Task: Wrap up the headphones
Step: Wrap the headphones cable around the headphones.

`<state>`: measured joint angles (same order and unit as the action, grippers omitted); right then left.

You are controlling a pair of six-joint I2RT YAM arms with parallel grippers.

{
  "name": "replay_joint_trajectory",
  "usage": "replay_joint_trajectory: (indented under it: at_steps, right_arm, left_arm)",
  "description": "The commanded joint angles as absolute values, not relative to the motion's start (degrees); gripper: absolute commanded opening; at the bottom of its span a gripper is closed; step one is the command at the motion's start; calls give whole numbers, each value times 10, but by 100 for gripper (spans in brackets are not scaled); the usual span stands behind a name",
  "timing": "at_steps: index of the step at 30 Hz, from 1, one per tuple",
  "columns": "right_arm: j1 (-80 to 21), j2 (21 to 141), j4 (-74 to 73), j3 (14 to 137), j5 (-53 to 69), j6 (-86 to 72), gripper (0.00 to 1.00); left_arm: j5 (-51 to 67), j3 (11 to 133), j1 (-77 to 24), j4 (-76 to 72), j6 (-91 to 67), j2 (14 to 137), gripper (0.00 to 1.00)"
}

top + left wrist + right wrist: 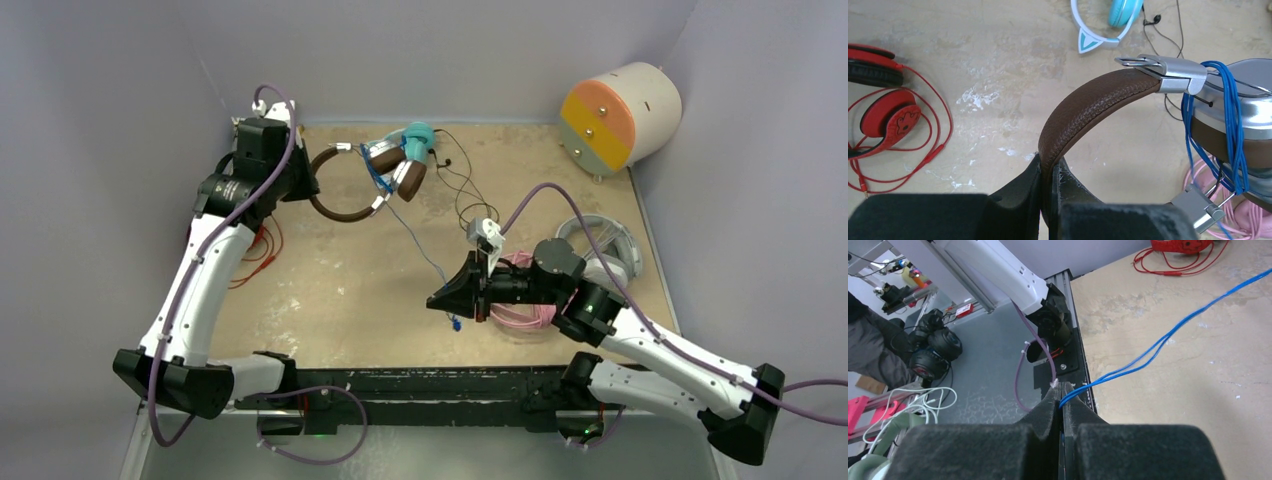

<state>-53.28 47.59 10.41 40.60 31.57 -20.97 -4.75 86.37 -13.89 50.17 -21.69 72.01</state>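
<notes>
since the right gripper [1062,390], nearest the table [330,300] edge, is clamped shut on the blue cord [1158,342], it should hold the line taut while looping it round the cups [1248,95]; farther back, the left gripper [1047,162] pinches tight on the brown headphones [410,178] by their headband, far left.

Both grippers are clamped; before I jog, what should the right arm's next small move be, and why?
Probably carry the right gripper toward the silver cup to lay another loop: it pinches the blue cord, a long stretch lies unwound, and the left gripper clamps the brown headband.
</notes>
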Motion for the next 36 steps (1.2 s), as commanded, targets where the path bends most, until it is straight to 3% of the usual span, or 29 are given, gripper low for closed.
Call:
replay_joint_trajectory:
  at_steps: [1,8,18,27,36]
  right_arm:
    - [-533,479,7,478,331,-196,0]
    - [-533,540,-189,620,266,-126,0]
    - [-533,592,-340,772,170,-75,0]
    - [-532,623,-391,809,86,-32,0]
    - [-528,658,-396,816,50,-14,0]
  left_arm:
    - [-55,842,-136,437,-217,715,0]
    - [-64,792,-150,441,-214,714,0]
    - [-133,706,-266,419,-214,701,0]
    - [-264,658,-428,382,-112,672,0]
    - [-364,629,-517,370,-64,684,0]
